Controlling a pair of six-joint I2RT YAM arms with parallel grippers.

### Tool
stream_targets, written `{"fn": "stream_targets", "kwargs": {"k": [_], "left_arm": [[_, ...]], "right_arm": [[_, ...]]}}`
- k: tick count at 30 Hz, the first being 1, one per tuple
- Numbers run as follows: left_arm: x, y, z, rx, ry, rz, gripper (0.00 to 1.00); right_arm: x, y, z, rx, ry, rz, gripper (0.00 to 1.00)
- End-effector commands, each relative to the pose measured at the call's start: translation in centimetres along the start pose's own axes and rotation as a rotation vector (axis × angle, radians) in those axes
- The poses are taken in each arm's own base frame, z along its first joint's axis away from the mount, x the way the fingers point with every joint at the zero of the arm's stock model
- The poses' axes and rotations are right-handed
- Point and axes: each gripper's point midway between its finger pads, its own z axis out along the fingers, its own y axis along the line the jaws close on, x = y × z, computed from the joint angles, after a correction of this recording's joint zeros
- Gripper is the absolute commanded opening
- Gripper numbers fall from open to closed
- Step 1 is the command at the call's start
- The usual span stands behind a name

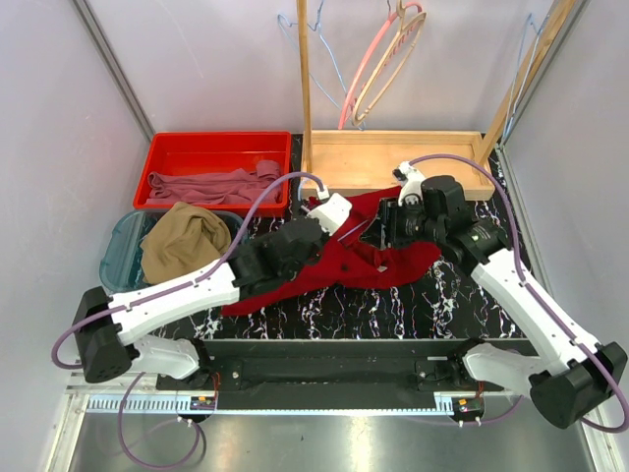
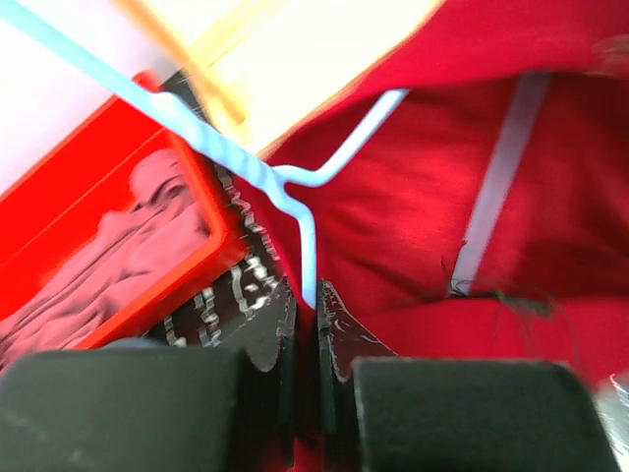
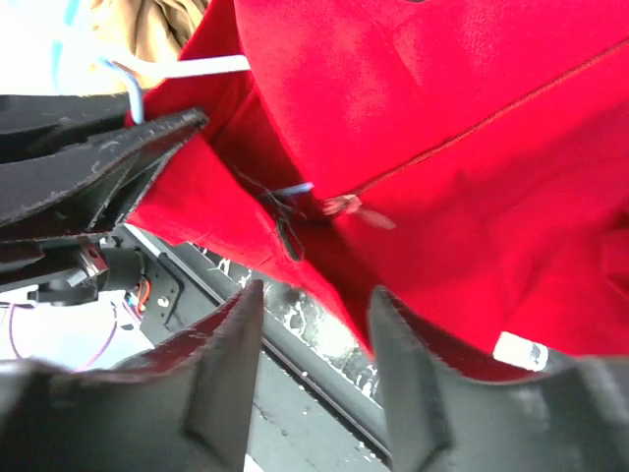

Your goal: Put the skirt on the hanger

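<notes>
Left wrist view, item one: left gripper (image 2: 316,315), clenched on the hanger (image 2: 311,251), the pale blue wire pinched just below its twisted neck. I rate that grip as thin, since wire this fine can swivel between the pads.

Item two: dark red garment (image 2: 423,206), draped over the hanger's shoulder with the wire running under its cloth. It lies across the marble table (image 1: 423,305) between both arms.

Item three: right gripper (image 3: 316,300), released. The fingers are apart with nothing between them, and it hovers just off the red cloth's lower edge, near a loose thread.

Item four: a tan cloth, bunched in the teal bin (image 1: 113,264) at the far left and touched by neither arm. By my reading the arms are busy with the red piece, the skirt, so its hanging is already under way.

Handling note: I would hold the wire level with the left. The right should take only the top layer of cloth at its free edge and draw it along the wire rather than lifting, lest the hanger twist out.

Clearances:
- The red tray (image 1: 216,147) with mauve cloth (image 1: 211,185) sits just behind the left wrist.
- The wooden frame (image 1: 393,162) sits close behind the right.
- Open tabletop lies toward the near edge and the right.
- Booth walls close both sides.
- Spare hangers (image 1: 332,69) dangle overhead at the back.
</notes>
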Motion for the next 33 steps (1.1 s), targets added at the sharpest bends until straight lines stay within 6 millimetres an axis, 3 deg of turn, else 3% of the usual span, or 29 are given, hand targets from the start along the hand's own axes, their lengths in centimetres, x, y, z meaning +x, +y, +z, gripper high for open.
{"fn": "stream_targets", "kwargs": {"k": [1, 3, 7, 12, 16, 21, 33], "left_arm": [[-3.7, -1.2, -1.6, 0.137, -0.162, -0.077, 0.00], [-3.3, -1.9, -2.1, 0.193, -0.159, -0.063, 0.00], [-3.1, -2.9, -3.9, 0.302, -0.192, -0.055, 0.00], [-3.1, -4.4, -6.3, 0.456, -0.219, -0.031, 0.00], [-3.8, -4.3, -8.2, 0.508, -0.264, -0.042, 0.00], [-4.3, -4.1, -9.6, 0.549, -0.293, -0.037, 0.00], [-5.6, -1.9, -11.0, 0.506, -0.333, -0.022, 0.00]], "right_arm": [[-3.3, 2.3, -3.7, -0.028, -0.157, -0.119, 0.58], [-4.2, 4.1, -5.4, -0.094, -0.212, -0.179, 0.60], [-5.0, 6.7, -6.3, -0.227, -0.255, -0.341, 0.55], [-3.5, 8.7, -4.9, -0.420, -0.153, -0.424, 0.43], [-2.8, 9.9, -4.5, -0.514, -0.133, -0.458, 0.41], [-1.6, 9.6, -3.5, -0.535, -0.084, -0.443, 0.42], [0.9, 3.5, -1.7, -0.231, -0.021, -0.336, 0.41]]}}
